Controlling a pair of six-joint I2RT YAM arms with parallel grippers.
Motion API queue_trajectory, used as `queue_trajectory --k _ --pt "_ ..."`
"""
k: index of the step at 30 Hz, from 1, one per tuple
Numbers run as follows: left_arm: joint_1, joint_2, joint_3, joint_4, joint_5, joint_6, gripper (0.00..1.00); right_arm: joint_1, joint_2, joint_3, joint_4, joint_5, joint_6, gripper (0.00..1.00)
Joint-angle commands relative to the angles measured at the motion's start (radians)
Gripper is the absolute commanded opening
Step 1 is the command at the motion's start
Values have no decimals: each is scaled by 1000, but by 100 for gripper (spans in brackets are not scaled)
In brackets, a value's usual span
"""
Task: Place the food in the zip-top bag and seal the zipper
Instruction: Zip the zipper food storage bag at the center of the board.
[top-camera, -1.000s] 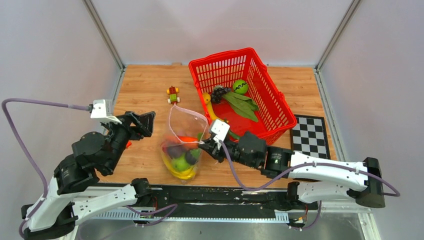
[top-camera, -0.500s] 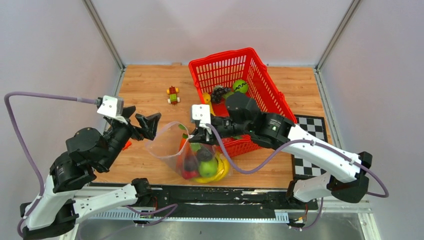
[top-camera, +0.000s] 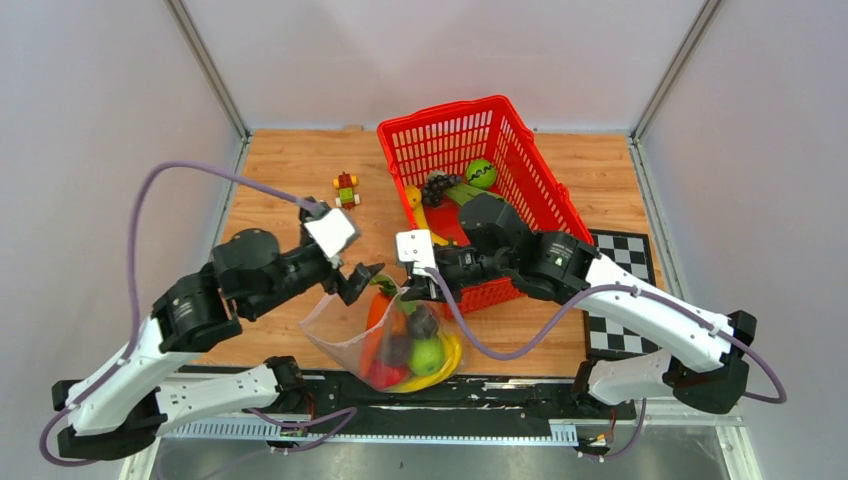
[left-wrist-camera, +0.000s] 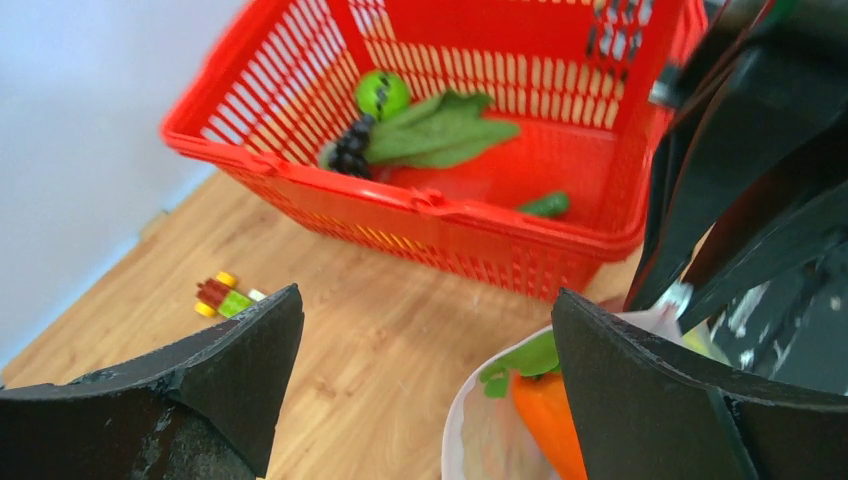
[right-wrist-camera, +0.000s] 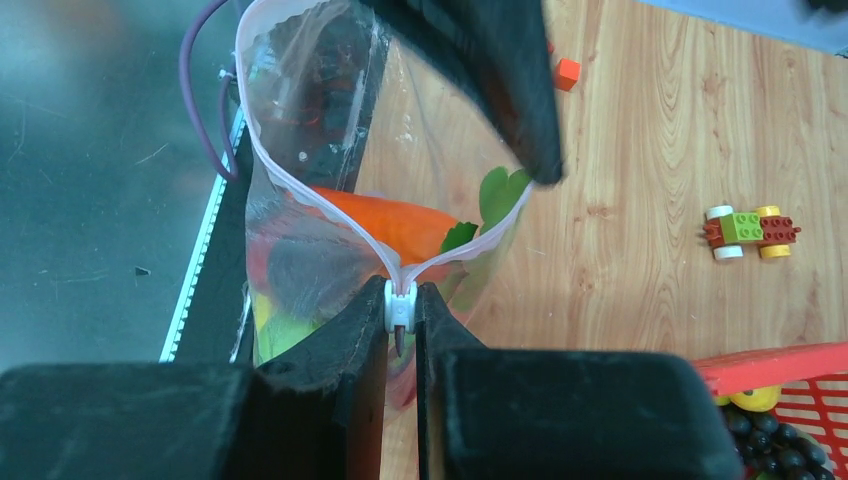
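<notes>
My right gripper (right-wrist-camera: 401, 292) squeezed tight on white zipper slider (right-wrist-camera: 400, 308). My left gripper (left-wrist-camera: 425, 340) wide apart, holding nothing. Zip-top bag (top-camera: 345, 335) at 6 o'clock of surface (top-camera: 290, 170), carrot (right-wrist-camera: 385, 225) inside. Closing step, I think. Next: left grabs bag edge, right pulls slider across.

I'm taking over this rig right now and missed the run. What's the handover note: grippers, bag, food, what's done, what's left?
Left gripper: open, holding nothing, beside the mouth of the zip-top bag.
Right gripper: shut on the white slider at one end of the zipper.
Done: carrot, bananas and several other pieces are in the bag.
Left: the bag's mouth gapes open, unsealed. Lime, grapes and green leaves lie in the red basket, but probably stay there; just run the zipper shut.
</notes>
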Motion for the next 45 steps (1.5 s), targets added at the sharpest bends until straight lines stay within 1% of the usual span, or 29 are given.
queue_trajectory --k 1,7,8,10,11,14,15,19,21,23,26,29,33,36,39,40,42,45 --pt "-3 13 -47 -13 113 78 100 -3 -62 -34 55 -35 -51 0" --pt "-3 17 -66 -43 192 83 99 -4 -93 -74 75 -15 -61 0" --pt "-3 12 -68 -38 207 81 98 -4 -96 -78 80 -12 -61 0" --pt "-3 -1 -73 -26 226 75 92 -6 -98 -87 89 -1 -58 0" --pt "-2 4 -69 -27 210 66 89 -6 -100 -91 92 1 -58 0" --pt "-3 58 -38 -115 160 70 77 -6 -115 -108 110 3 -51 0" --pt "-3 73 -39 -131 149 72 76 -6 -122 -117 120 -1 -50 0" --pt "-3 86 -56 -109 106 58 79 -6 -149 -146 156 -4 -49 0" --pt "-3 83 -67 -98 87 62 79 -6 -159 -156 163 -4 -50 0" --pt "-3 90 -60 -113 79 66 76 -6 -168 -163 171 5 -51 0" --pt "-3 88 -57 -124 106 65 60 -7 -173 -173 178 35 -48 0" --pt "-3 71 -69 -110 140 57 33 -7 -184 -190 205 87 -24 0" --pt "-3 87 -100 -107 194 44 14 -7 -226 -243 287 125 21 0" --pt "-2 117 -123 -96 227 22 8 -7 -258 -284 360 142 60 0" --pt "-3 124 -135 -74 265 9 9 -8 -276 -305 395 165 83 0" --pt "-3 124 -135 -67 269 5 7 -8 -277 -310 399 174 86 0" --pt "-3 114 -131 -55 260 -3 0 -9 -277 -317 401 197 96 0" --pt "-3 83 -106 -43 187 -11 0 -10 -271 -317 382 228 107 0"
